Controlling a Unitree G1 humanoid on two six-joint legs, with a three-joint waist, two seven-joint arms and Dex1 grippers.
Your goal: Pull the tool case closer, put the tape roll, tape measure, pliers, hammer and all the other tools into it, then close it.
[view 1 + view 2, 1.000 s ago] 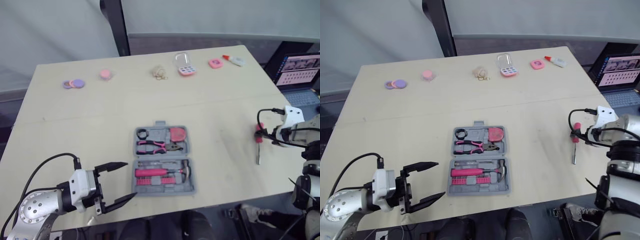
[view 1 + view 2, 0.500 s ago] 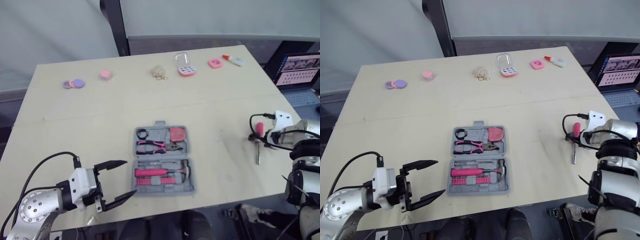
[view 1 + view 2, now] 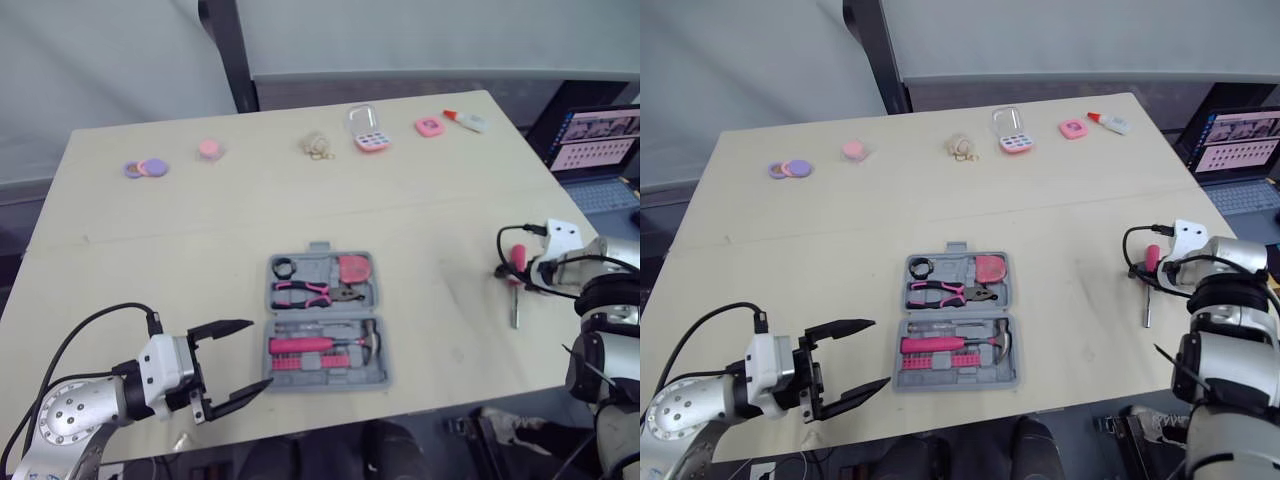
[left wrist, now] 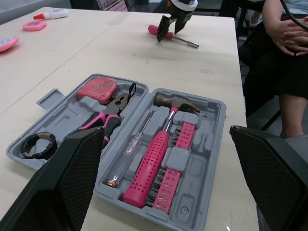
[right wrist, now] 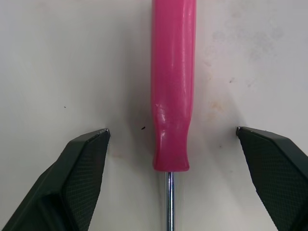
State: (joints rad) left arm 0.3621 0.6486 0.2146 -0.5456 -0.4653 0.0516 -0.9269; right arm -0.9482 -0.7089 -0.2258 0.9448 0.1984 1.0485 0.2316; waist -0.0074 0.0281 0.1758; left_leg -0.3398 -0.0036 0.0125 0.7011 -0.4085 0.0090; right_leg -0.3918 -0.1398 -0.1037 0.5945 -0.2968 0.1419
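Pink-handled screwdriver (image 5: 172,96), right of the tool case (image 3: 325,320), is now straddled by the lowered right gripper (image 5: 172,130), wide open and empty, so a grasp is judged imminent.

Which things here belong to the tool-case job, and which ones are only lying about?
Job: tool case, and in it tape roll, tape measure, pliers, hammer; screwdriver, not yet packed.
Lying about: purple and pink discs, tan bundle, pink lock-shaped thing, glue bottle, laptop.
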